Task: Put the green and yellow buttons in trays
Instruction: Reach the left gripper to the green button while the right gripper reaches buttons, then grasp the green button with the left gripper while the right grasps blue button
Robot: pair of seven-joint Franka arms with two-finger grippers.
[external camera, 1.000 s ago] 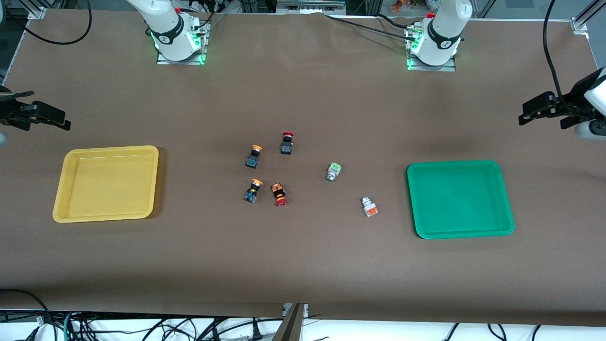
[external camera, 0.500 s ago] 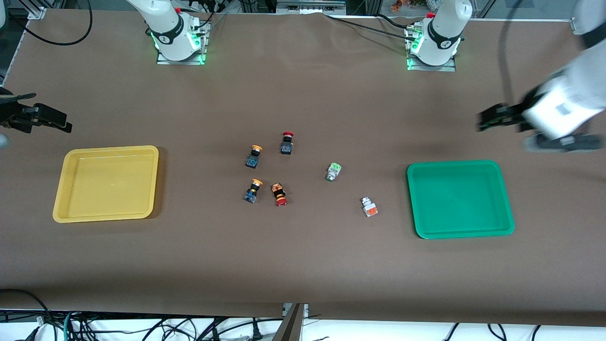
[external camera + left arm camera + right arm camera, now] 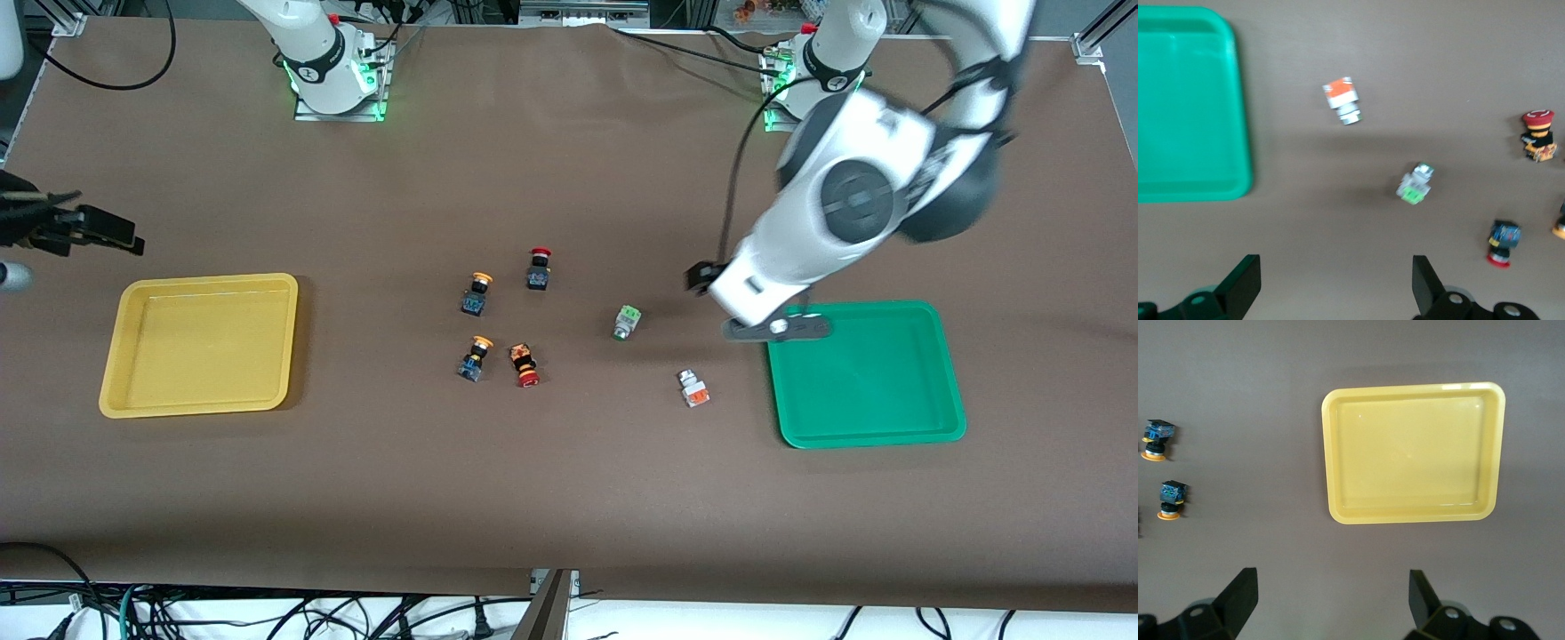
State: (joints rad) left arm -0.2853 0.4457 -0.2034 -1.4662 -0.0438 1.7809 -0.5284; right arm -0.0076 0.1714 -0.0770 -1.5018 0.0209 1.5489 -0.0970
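Green-capped and white-bodied, the light-green button (image 3: 627, 322) lies on the brown table (image 3: 569, 498) between the button cluster and the green tray (image 3: 867, 373), and it looks like the step in hand. The left gripper (image 3: 1333, 288) hangs over the bare table between that button and the tray's corner, its fingers spread wide and holding nothing. To do this well, it should centre over the button, turn so the fingers straddle the white body across its narrow sides, come straight down, and close gently; the piece is small and lying on its side, so an off-centre pinch would likely flick it away.

The right gripper (image 3: 1328, 603) waits over the table at the right arm's end, above the yellow tray (image 3: 200, 345), fingers also spread and empty.

Counted: two trays, one yellow and one green, both empty. Six buttons, all on the table: two yellow-capped buttons (image 3: 478, 292) on dark bodies, one nearer the front camera than the other; two red-capped switches (image 3: 538, 268), which I judge are not wanted; the light-green one; and one white button with an orange part (image 3: 693, 388), nearest the green tray.
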